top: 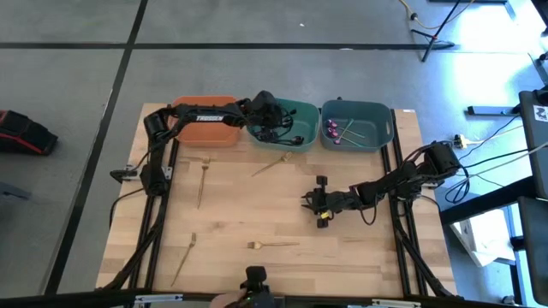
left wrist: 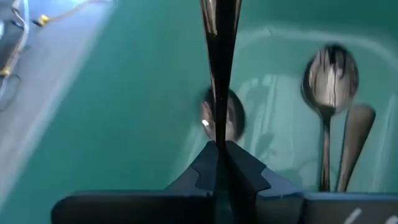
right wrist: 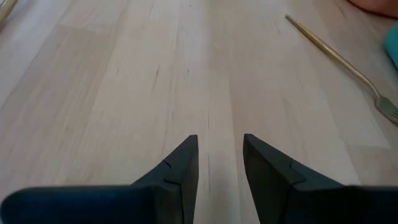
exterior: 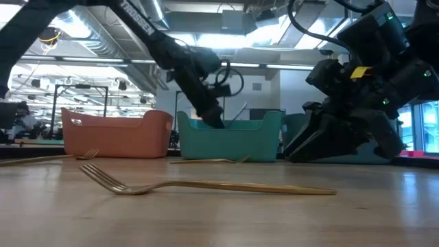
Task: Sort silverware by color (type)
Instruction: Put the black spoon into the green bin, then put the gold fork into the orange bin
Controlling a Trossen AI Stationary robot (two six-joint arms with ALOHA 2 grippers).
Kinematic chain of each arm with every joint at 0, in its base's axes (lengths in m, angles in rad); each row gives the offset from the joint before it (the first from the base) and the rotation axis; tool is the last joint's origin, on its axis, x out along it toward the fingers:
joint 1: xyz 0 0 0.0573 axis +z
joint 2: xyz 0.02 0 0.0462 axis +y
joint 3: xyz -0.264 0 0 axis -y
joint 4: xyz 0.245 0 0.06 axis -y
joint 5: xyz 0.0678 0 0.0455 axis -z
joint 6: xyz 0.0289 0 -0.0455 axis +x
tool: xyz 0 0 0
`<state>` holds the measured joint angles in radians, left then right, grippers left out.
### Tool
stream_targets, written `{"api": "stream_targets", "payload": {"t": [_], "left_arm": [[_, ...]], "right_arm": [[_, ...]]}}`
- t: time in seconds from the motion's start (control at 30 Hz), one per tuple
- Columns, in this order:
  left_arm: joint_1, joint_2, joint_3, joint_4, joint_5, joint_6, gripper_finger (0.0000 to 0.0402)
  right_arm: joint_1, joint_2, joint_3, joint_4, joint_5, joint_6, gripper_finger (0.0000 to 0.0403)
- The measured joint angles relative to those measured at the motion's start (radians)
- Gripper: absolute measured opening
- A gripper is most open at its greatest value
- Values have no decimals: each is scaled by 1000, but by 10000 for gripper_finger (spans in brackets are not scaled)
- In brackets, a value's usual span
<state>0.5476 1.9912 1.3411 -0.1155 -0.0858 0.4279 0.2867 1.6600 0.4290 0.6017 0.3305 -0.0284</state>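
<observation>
A dark piece of silverware (left wrist: 217, 68) is pinched in the left hand (left wrist: 221, 163), fingers closed tight on its slim handle, and it hangs over the teal bin (top: 304, 109). Its long axis runs up and away from the fingertips above the bin floor, where a dark spoon (left wrist: 328, 93) lies beside a second dark handle (left wrist: 354, 140). So the drop spot is right under the hand, and I'd judge this piece is about to join its own colour.

Out on the table (top: 360, 248), the gold pieces wait. One gold fork (top: 272, 245) lies near the front edge, lengthwise across the table. Another gold fork (top: 272, 164) sits angled just in front of the teal bin, a third gold piece (top: 203, 184) runs front to back in front of the orange bin (top: 205, 128), and a fourth (top: 183, 258) lies toward the front left corner. Purple pieces (top: 338, 130) are already in the blue-grey bin (top: 384, 128).

The right hand (right wrist: 219, 163) hovers low over bare wood mid-table, fingers a little apart, holding nothing. The angled fork shows ahead and off to one side of its fingers, though the left arm looks nearer to it.
</observation>
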Motion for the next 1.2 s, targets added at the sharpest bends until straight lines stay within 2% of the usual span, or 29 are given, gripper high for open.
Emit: {"api": "stream_targets", "payload": {"t": [0.23, 0.33, 0.47, 0.63, 0.87, 1.0, 1.1, 1.2], "left_arm": [[-6, 25, 0, -6, 1, 1, 18], [-5, 25, 0, -4, -2, -4, 40], [-14, 18, 0, -9, -66, -18, 82], [-51, -65, -1, -49, -103, -38, 114], [-117, -230, 1, -176, -106, -155, 117], [-171, -285, -3, -293, -87, -234, 117], [-204, -321, -72, -322, -45, -298, 117], [-236, -360, -182, -292, -47, -406, 115]], "right_arm": [[0, 0, 0, -1, 0, 0, 117], [0, 0, 0, -1, 0, 0, 117], [0, 0, 0, -6, -9, 0, 117], [1, 0, 0, -15, -9, 1, 117], [1, 0, -1, -33, -9, 22, 117], [1, 0, -1, -35, -9, 22, 117], [1, 0, 0, -42, -9, 22, 117], [1, 0, 0, -57, -9, 22, 117]]}}
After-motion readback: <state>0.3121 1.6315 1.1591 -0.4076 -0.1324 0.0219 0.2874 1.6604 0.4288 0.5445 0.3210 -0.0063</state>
